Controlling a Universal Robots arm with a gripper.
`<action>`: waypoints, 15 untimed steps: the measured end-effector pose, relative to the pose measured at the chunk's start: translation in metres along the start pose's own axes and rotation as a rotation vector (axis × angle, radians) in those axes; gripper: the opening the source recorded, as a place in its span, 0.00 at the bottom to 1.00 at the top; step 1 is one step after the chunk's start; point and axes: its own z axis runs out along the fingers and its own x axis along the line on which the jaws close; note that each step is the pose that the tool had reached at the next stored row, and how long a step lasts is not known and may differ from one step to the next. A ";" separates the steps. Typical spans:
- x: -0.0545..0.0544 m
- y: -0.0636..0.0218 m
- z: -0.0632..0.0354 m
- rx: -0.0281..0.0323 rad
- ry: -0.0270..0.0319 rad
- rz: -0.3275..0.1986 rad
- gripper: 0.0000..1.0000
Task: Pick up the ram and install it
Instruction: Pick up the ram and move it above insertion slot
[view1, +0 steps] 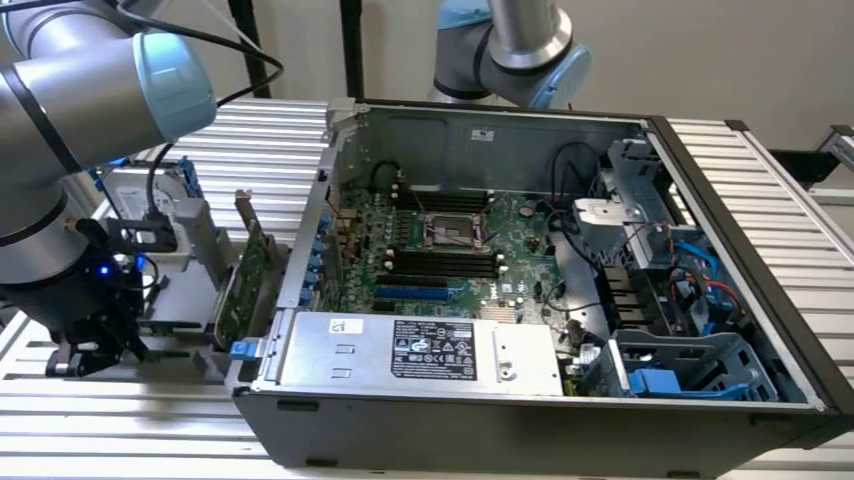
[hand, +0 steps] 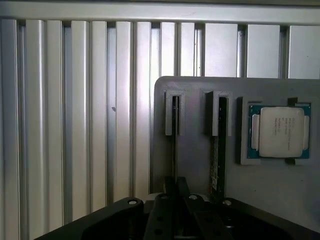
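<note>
Exterior view: the gripper (view1: 87, 352) hangs low over a grey holder (view1: 180, 300) on the slatted desk (view1: 134, 425), at about nine o'clock from the open computer case (view1: 534, 428) — a green expansion card (view1: 247, 285) stands upright between them. Wrist view: the ram (hand: 216, 150) stands on edge in one slot of the grey holder (hand: 195, 165), between a second slot (hand: 174, 125) and a processor (hand: 280, 131). The gripper (hand: 176, 190) sits close to the holder's edge — open or closed, I cannot tell.
</note>
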 end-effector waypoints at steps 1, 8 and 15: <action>0.000 0.0000 0.0000 0.0000 0.0000 0.000 0.00; 0.000 0.0001 -0.0015 -0.0002 0.0001 0.000 0.00; 0.000 0.0004 -0.0141 0.0000 0.0001 0.000 0.00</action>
